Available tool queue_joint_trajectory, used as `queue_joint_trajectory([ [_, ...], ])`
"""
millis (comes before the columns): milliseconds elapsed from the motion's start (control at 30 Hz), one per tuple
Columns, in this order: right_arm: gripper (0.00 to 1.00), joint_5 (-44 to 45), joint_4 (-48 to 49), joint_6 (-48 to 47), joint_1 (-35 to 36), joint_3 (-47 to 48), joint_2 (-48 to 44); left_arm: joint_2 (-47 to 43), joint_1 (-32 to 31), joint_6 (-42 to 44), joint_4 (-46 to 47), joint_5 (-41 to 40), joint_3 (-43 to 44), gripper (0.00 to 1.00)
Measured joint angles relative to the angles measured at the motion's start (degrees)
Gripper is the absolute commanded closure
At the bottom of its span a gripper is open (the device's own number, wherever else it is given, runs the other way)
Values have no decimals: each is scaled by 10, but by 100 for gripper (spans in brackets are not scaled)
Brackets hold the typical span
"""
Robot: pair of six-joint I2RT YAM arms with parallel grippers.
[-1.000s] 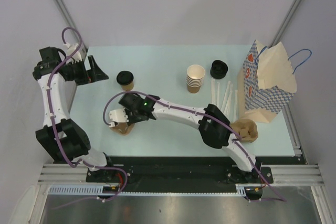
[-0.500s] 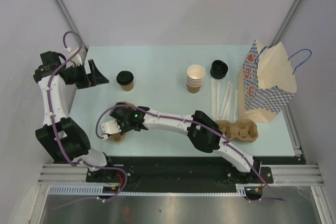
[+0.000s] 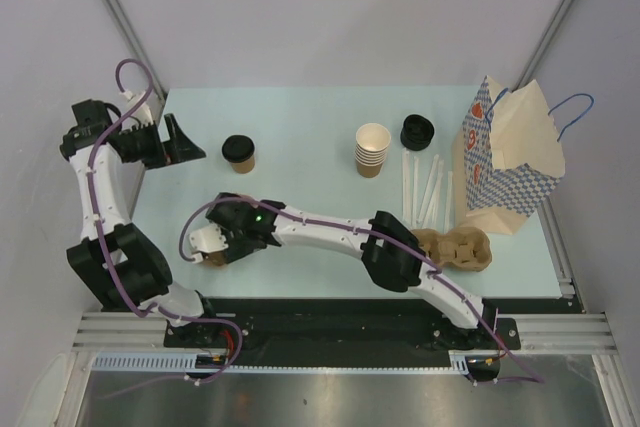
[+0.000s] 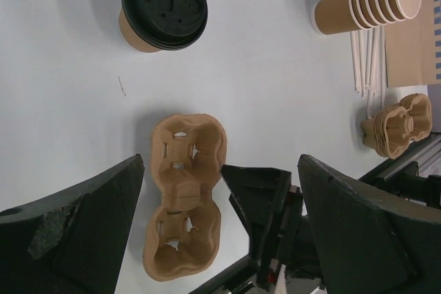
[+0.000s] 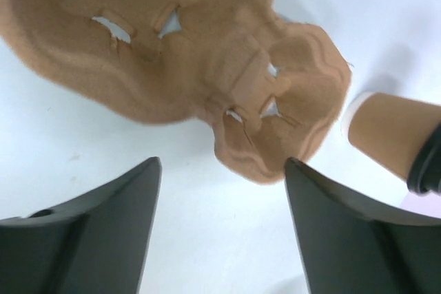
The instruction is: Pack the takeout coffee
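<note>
Takeout coffee point(image 3: 238, 152) seen upright on bench point(image 3: 310, 117), near left end effector point(image 3: 188, 142), which is spread, empty. Right end effector point(image 3: 207, 250) spread above pulp carrier point(image 4: 182, 194), nothing gripped. Cup judged light, paper wall crushable, contents spillable if tilted. Sidewall below lid best grasped gently.

Takeout coffee point(image 5: 387, 137) half off the right wrist view's right edge.

**Materials and surface finishes**

The takeout coffee point(image 4: 162, 8) has a matt tan kraft-paper wall under a black plastic lid with a faint sheen. The cup carrier point(image 4: 185, 194) is rough, fibrous moulded pulp, matt brown. The table point(image 4: 62, 94) is smooth, pale and matt. The bag point(image 3: 510, 162) is printed paper.
</note>
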Motion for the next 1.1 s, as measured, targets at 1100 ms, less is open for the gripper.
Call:
queue_joint_trajectory([
  [1100,0,-157,-216,79,-762,5,-644,-67,-137,-42,111,2,-58,0],
])
